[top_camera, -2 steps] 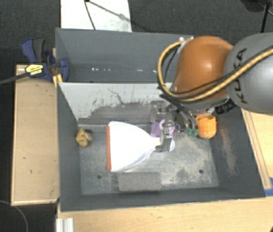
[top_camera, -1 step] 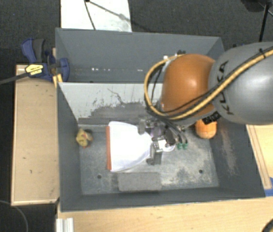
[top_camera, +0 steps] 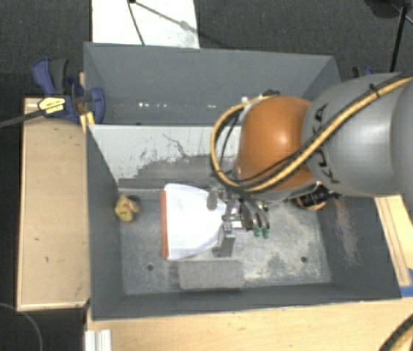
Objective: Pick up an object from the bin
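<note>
The gripper (top_camera: 229, 234) hangs at the right edge of the white pad (top_camera: 188, 221) in the bin (top_camera: 297, 251); I cannot tell whether it is apart or together.

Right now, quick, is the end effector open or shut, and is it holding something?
End effector: cannot be told; it is down at the right edge of the white flat thing.

One white orange-edged pad (top_camera: 188, 221), one small yellow lump (top_camera: 126, 208) and one flat grey block (top_camera: 210, 274) lie in the bin (top_camera: 191, 72).
</note>
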